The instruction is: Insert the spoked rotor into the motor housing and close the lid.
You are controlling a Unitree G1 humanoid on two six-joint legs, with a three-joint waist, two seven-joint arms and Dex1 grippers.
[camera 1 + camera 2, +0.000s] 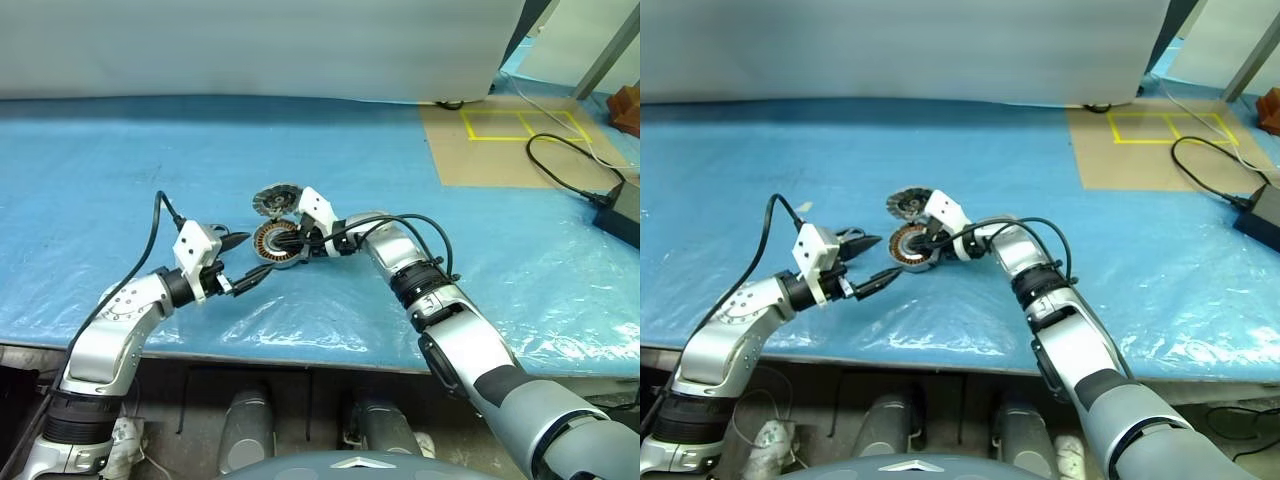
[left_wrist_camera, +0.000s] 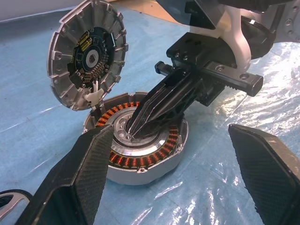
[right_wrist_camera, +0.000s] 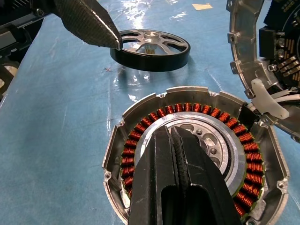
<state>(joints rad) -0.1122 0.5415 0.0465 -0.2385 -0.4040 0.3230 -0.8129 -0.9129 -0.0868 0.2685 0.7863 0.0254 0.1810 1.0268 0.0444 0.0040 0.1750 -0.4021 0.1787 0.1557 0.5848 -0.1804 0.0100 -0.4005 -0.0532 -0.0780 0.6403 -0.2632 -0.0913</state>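
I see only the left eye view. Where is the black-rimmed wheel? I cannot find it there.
Observer: The right wrist view has it. The wheel lies flat on the blue sheet, beside the motor housing, not inside.
Operator: Does the right claw hold something?
Observer: No. The right claw is shut and empty, its tips over the housing's centre.
Operator: And the lid?
Observer: The lid stands tilted open at the housing's edge, its circuit side showing.

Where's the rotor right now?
The rotor lies flat on the blue sheet in the right wrist view, just beyond the open housing and beside a left gripper fingertip, not yet inserted.
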